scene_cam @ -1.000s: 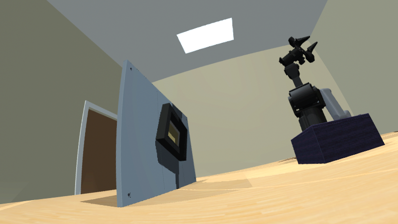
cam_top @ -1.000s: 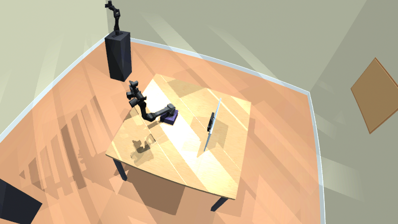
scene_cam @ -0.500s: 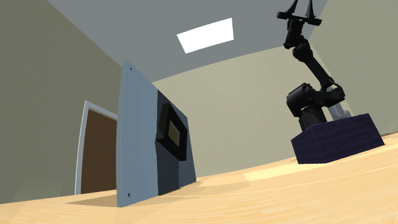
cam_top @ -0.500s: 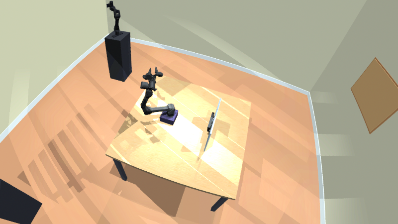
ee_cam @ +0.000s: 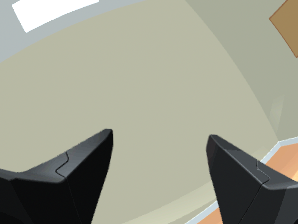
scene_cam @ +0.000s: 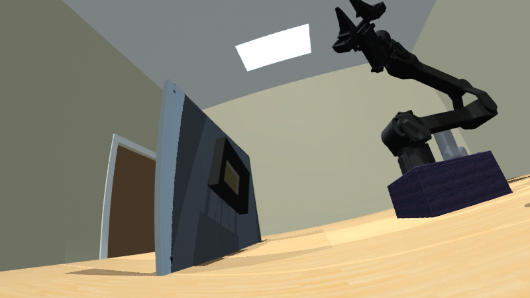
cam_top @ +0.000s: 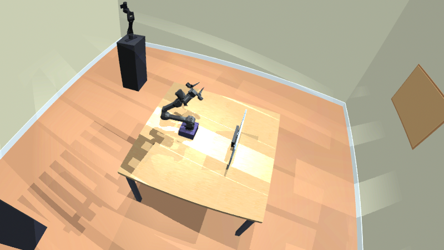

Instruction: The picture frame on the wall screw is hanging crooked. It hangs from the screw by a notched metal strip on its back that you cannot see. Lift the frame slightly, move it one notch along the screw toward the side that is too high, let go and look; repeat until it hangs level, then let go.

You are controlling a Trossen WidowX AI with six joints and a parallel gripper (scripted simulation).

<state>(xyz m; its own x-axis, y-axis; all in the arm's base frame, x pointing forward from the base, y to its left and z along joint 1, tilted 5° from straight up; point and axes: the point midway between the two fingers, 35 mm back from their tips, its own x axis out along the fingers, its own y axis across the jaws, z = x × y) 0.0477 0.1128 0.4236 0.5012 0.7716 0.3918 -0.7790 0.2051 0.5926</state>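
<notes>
The black picture frame (cam_top: 235, 136) (scene_cam: 242, 185) hangs on the arm-facing side of the upright blue-grey panel (cam_top: 243, 119) (scene_cam: 168, 185). In the exterior view it is plainly crooked against the panel's edges, its near side higher and its far side lower. The screw and the notched strip are hidden behind it. My gripper (cam_top: 201, 85) (scene_cam: 344, 4) (ee_cam: 161, 139) is partly open and empty. It is raised well away from the frame, on the arm's side of the panel. The frame is out of the wrist view.
The arm stands on a purple block (cam_top: 188, 130) (scene_cam: 466, 185) on the wooden table (cam_top: 186, 183) (scene_cam: 333, 274). The panel stands upright across the table in front of the arm. Another arm (cam_top: 130, 18) stands on a dark pedestal (cam_top: 131, 65) beyond the table.
</notes>
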